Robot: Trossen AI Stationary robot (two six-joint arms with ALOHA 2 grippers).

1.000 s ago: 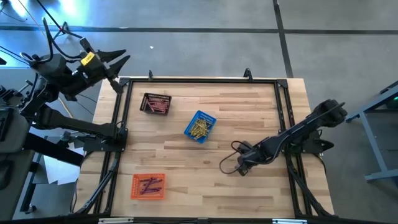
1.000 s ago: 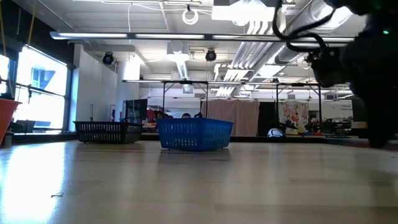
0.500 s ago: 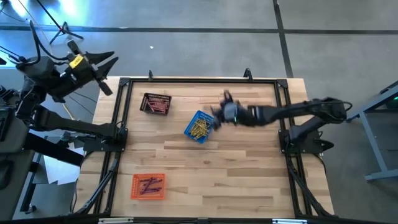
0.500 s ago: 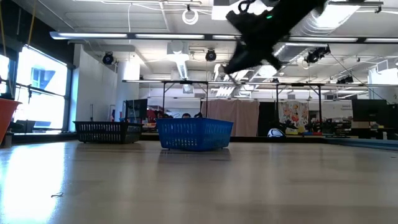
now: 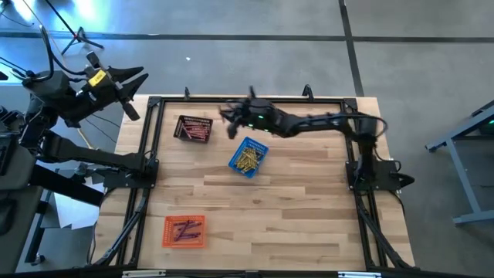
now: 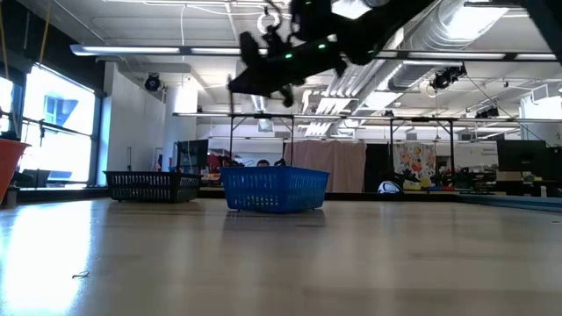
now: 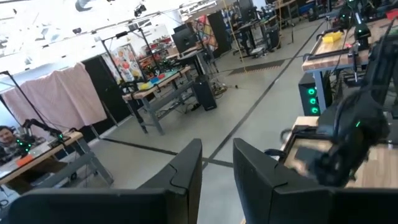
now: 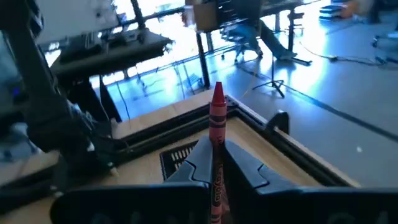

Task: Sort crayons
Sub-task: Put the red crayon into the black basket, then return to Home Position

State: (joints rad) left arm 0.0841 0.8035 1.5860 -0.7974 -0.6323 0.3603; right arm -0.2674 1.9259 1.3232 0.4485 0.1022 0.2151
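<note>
A red crayon (image 8: 217,112) sticks out ahead of my right gripper (image 8: 219,152), which is shut on it. That gripper (image 5: 229,116) hangs above the table's far side, between the black basket (image 5: 194,128) of red crayons and the blue basket (image 5: 248,157) of yellow ones. An orange basket (image 5: 184,230) with purple crayons stands near the front left. My left gripper (image 5: 137,82) waits open beyond the table's far left corner, nothing between its fingers (image 7: 186,168). My right gripper pinches the red crayon's paper-wrapped body (image 8: 216,163) between its two fingers. The crayon lies along the fingers, and its pointed tip (image 8: 217,93) reaches well past their ends. The fingers point about level toward the table's left. The crayon is lifted clear of the table.
A black frame (image 5: 247,99) runs round the wooden tabletop. In the low view the blue basket (image 6: 274,190) and black basket (image 6: 151,185) stand on the table under the right arm (image 6: 299,53). Bare wood lies across the middle and right.
My right gripper has swung from low over the table's near right part up and toward the far left, past the blue basket toward the black one, tipping from pointing down to about level; it stays shut. My left gripper has drawn back slightly from the table's left edge.
</note>
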